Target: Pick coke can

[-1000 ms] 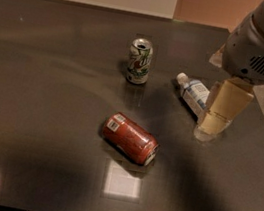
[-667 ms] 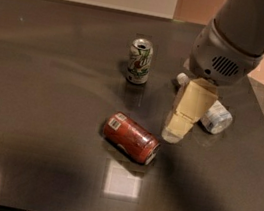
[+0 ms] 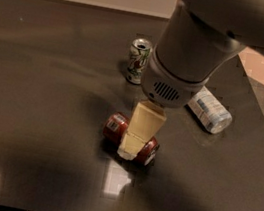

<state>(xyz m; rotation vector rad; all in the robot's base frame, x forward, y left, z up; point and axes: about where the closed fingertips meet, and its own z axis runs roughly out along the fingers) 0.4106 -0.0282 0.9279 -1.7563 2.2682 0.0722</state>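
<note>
The coke can [image 3: 116,125] is red with a white label patch at its left end and silver rims. It lies on its side on the dark table [image 3: 43,92], a little below the middle of the camera view. My gripper [image 3: 133,144] reaches down from the large grey arm housing [image 3: 179,65] and sits right over the middle of the can, hiding its centre. Only the can's two ends show on either side of the cream gripper. I cannot tell whether the gripper touches the can.
A white-and-green can [image 3: 138,61] stands upright behind the coke can. A clear plastic bottle [image 3: 210,111] lies on its side to the right. The table's right edge runs diagonally at the upper right. A bright square reflection [image 3: 118,178] lies in front of the can.
My gripper has moved left and down, from beside the bottle to directly over the coke can. The can, the bottle and the white-and-green can have stayed in place.
</note>
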